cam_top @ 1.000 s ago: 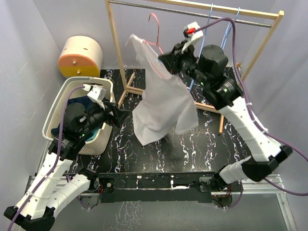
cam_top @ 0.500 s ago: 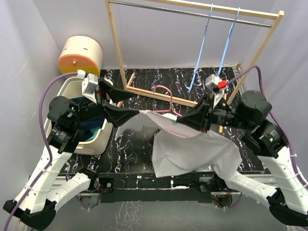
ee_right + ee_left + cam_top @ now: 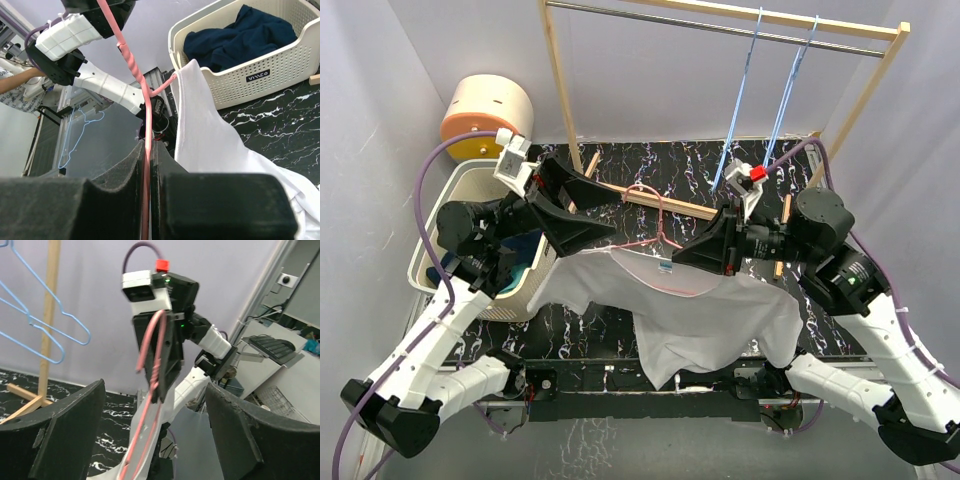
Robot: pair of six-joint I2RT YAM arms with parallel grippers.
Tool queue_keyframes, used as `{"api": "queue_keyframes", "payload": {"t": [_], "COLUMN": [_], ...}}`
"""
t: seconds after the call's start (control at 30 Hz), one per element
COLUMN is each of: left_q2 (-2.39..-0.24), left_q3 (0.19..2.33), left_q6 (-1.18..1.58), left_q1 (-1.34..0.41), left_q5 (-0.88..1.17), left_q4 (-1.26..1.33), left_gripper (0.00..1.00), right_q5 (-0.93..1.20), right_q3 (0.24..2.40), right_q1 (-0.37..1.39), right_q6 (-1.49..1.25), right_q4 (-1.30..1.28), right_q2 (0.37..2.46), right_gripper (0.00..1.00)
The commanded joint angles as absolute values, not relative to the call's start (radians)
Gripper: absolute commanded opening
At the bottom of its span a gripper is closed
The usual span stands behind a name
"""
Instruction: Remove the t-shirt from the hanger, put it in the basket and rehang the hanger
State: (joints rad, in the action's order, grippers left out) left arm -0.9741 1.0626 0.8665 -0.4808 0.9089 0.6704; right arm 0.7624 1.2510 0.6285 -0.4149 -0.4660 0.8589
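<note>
Count: 1 white t-shirt (image 3: pixel 700 315), 1 pink hanger (image 3: pixel 146 130), 2 blue hangers (image 3: pixel 739 100) on 1 wooden rack (image 3: pixel 563 100), 1 basket (image 3: pixel 280 60) holding 1 dark garment (image 3: pixel 240 35), 1 orange-and-cream drum (image 3: pixel 485 115), 2 arms (image 3: pixel 895 345) with 2 fingers (image 3: pixel 60 440) each, 1 desk (image 3: pixel 590 338).

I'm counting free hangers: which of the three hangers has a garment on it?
The pink wire hanger, clamped in the right gripper, carries the white t-shirt; the two blue wire hangers hang bare from the wooden top bar.
</note>
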Motion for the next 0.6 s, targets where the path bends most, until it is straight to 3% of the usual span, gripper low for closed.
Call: {"api": "queue_keyframes", "payload": {"t": [0.0, 0.47, 0.57], "left_q2": [-0.991, -1.122, -1.137], "left_q3": [1.069, 1.133, 1.153], "left_q6": [0.907, 0.707, 0.689], "left_q1": [-0.522, -0.748, -0.774], "left_q5": [0.912, 0.813, 0.796], "left_q4": [0.78, 0.653, 0.649], "left_gripper": [0.78, 0.72, 0.66], "right_q5": [0.759, 0.765, 0.768], "right_q3": [1.245, 1.234, 1.222], "right_q1": [0.631, 0.632, 0.632], "right_q6": [-0.453, -0.476, -0.476], "right_q4": [-0.311, -0.267, -0.267], "right_q2": [0.865, 0.896, 0.895], "right_gripper": [0.08, 0.08, 0.08]}}
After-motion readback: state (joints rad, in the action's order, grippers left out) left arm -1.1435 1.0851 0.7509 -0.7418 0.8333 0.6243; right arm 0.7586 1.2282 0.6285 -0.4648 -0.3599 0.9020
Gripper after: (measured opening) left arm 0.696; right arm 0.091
